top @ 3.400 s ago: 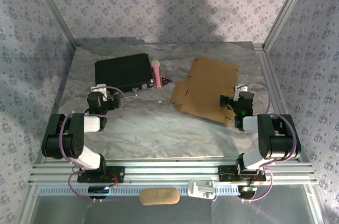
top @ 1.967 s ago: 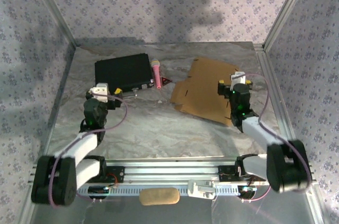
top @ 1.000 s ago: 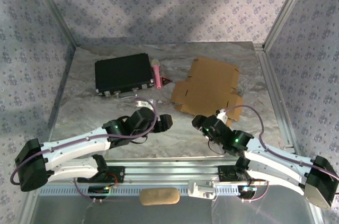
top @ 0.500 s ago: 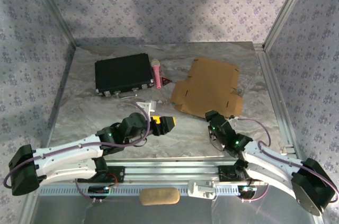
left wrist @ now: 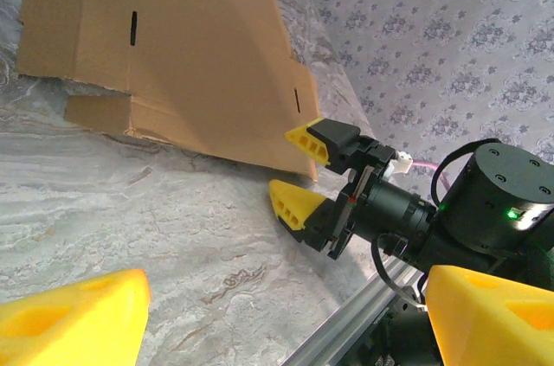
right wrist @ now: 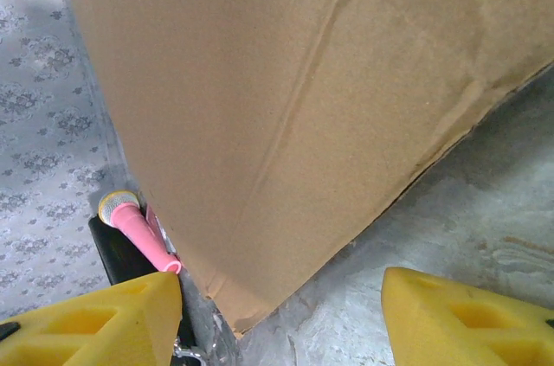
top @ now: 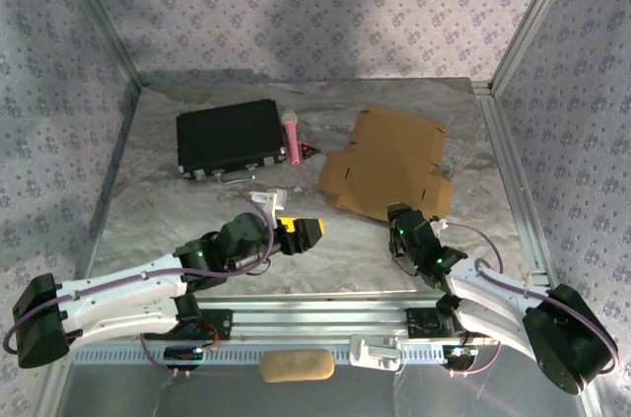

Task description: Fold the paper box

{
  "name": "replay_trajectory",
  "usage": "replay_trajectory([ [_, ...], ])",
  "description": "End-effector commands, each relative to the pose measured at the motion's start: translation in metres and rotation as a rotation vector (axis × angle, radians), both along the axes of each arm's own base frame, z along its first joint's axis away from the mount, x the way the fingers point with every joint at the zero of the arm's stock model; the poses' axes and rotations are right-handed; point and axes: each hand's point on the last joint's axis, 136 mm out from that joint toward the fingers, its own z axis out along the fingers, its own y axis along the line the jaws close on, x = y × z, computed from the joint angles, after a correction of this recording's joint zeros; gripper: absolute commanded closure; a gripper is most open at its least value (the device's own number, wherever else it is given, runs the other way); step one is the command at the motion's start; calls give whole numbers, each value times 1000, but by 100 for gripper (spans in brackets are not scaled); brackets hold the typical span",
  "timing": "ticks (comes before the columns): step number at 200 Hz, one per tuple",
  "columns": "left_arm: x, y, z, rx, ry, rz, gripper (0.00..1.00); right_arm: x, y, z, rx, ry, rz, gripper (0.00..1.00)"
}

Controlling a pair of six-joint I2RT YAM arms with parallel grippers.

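Cardboard, tan and flat, the paper box (top: pixel 386 168) has not moved, and neither have the black case (top: pixel 229 137) and the pink microphone (top: pixel 292 136) beside it. The arms have changed. A few seconds ago both were folded back near their bases; now both stretch out over the table (top: pixel 158 210). Over the last half second the right gripper (top: pixel 399 215) crept a little closer to the box's near edge, while the left gripper (top: pixel 308 232) barely shifted.

From above, the box sits right of the table's middle. It lies at 12 o'clock from your right gripper, its near edge just beside the fingertips. From your left gripper it lies toward 2 o'clock, clearly apart.

Your left wrist camera shows the right gripper (left wrist: pixel 299 171) with its yellow tips spread and one tip at the box's (left wrist: pixel 173 46) near corner; you cannot tell whether it touches. The left gripper (left wrist: pixel 286 297) is spread wide too, with nothing in it. In your right wrist camera, the box (right wrist: pixel 286 106) lies just ahead of that gripper's (right wrist: pixel 281 297) parted fingers, with the microphone (right wrist: pixel 134 227) past its edge.

The sheet lies unfolded, turned slightly clockwise against the table's edges, with slotted flaps toward 9 o'clock. Its sides look nearly equal, so its long axis is unclear.
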Motion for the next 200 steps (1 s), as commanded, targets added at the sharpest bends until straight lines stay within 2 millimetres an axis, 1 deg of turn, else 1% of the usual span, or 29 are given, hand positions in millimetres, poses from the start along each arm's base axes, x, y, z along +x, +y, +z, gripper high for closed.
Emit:
replay_trajectory([
  [1,-4,-6,16,-45,-31,-24,17,-4,-7,-8,-6,28,-27,36],
  [13,-5,-7,16,-50,-39,-28,17,-2,-11,-11,-22,34,-36,36],
  [39,-8,-12,19,-57,-52,-45,17,3,-12,-19,-6,51,-43,36],
  [72,-11,-18,24,-54,-64,-61,17,11,-15,-18,-12,46,-52,37],
  [102,-14,-22,25,-53,-70,-75,17,19,-21,-16,-29,28,-66,42],
  [114,-15,-23,25,-50,-73,-81,17,23,-24,-18,-34,24,-71,50],
  [125,-16,-25,27,-49,-77,-85,17,25,-27,-20,-41,31,-73,62],
  [137,-18,-27,29,-51,-84,-95,17,26,-29,-22,-43,36,-75,71],
  [147,-19,-29,31,-52,-93,-103,17,28,-30,-20,-46,27,-80,80],
  [150,-20,-30,31,-52,-94,-107,17,29,-31,-19,-48,25,-80,84],
  [165,-21,-32,32,-45,-100,-114,17,32,-32,-12,-62,12,-79,100],
  [174,-21,-33,31,-34,-99,-113,17,33,-33,-6,-76,9,-73,100],
  [200,-18,-31,25,7,-95,-91,19,38,-32,27,-131,-33,-37,100],
])
